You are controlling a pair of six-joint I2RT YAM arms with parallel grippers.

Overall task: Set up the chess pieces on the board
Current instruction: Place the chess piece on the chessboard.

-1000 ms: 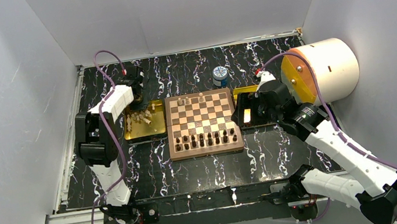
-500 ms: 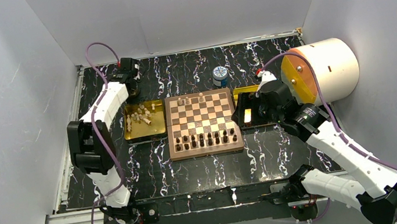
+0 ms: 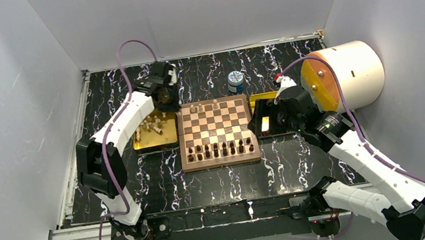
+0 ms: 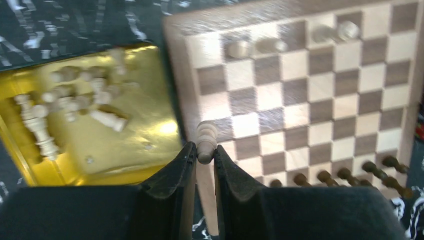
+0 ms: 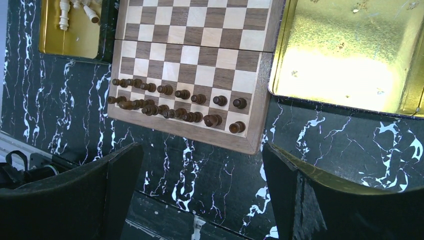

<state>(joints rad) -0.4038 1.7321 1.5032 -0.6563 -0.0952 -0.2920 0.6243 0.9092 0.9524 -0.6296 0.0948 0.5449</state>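
Observation:
The board [image 3: 216,131] lies at the table's middle, with dark pieces [image 3: 220,150] in its near rows and a few cream pieces [image 3: 198,107] on its far row. My left gripper [image 4: 204,156] is shut on a cream chess piece [image 4: 206,140] and holds it above the board's left border [image 4: 175,75], near the far left corner in the top view [image 3: 164,95]. Several cream pieces [image 4: 60,102] lie in the gold left tray [image 3: 152,134]. My right gripper [image 5: 200,185] is open and empty, above the table right of the board [image 3: 270,121].
A gold right tray [image 5: 345,55] holds no pieces. A blue-and-white jar [image 3: 235,81] stands behind the board. A big white cylinder with an orange face [image 3: 348,76] stands at the right. White walls close in the table.
My left gripper has lifted from the left tray, swung back and then right, and now holds a cream piece over the board's far left corner. The right arm has not moved.

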